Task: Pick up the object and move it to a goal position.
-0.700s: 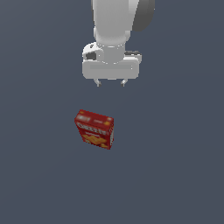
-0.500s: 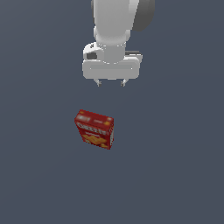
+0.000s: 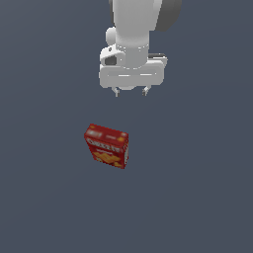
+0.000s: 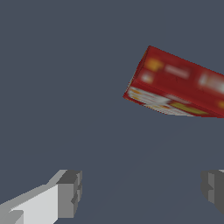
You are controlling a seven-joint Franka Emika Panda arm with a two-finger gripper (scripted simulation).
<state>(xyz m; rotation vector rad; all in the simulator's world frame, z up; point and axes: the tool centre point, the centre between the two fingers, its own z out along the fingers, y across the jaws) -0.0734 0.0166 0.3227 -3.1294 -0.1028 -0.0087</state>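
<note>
The object is a small red box (image 3: 107,146) with white lettering and a yellow-orange cracker picture. It stands slightly tilted on the dark grey floor in the exterior view. My gripper (image 3: 131,92) hangs above and behind it, a little toward the exterior view's right, apart from the box. Its jaws are open and empty. In the wrist view the box (image 4: 177,83) shows partly, cut by the frame edge, and my gripper (image 4: 142,192) has its two fingers (image 4: 70,192) spread wide with nothing between them.
A flat, plain dark grey floor (image 3: 44,197) runs all around the box. No other objects or edges show.
My gripper has shifted slightly toward the exterior view's right. The box has not moved.
</note>
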